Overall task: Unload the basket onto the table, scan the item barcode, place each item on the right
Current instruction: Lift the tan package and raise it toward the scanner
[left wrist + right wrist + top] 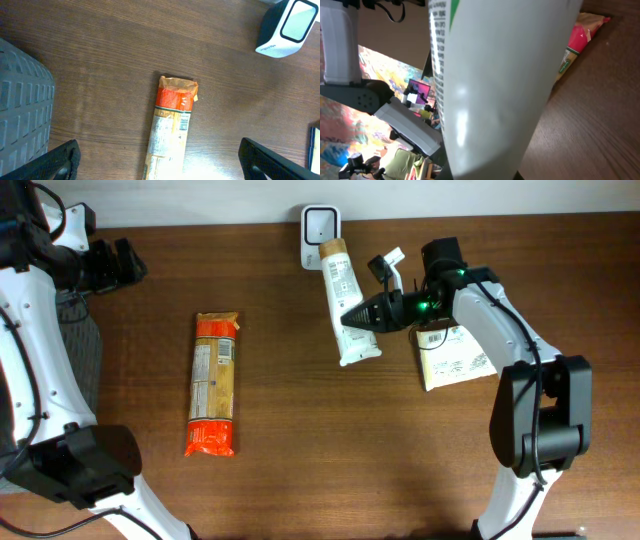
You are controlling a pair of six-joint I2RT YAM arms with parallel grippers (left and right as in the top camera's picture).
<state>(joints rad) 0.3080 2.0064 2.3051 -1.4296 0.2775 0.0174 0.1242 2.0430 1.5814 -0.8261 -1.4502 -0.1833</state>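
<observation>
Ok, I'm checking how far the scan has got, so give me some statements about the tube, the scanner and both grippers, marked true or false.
1. The right gripper is shut on the white tube. True.
2. The tube's tan cap points toward the barcode scanner. True.
3. The left gripper holds the orange packet. False: it is open and empty; the packet lies on the table, apart from it.
4. The scanner stands beside the orange packet. False: it stands at the table's far edge, by the tube's cap.
</observation>
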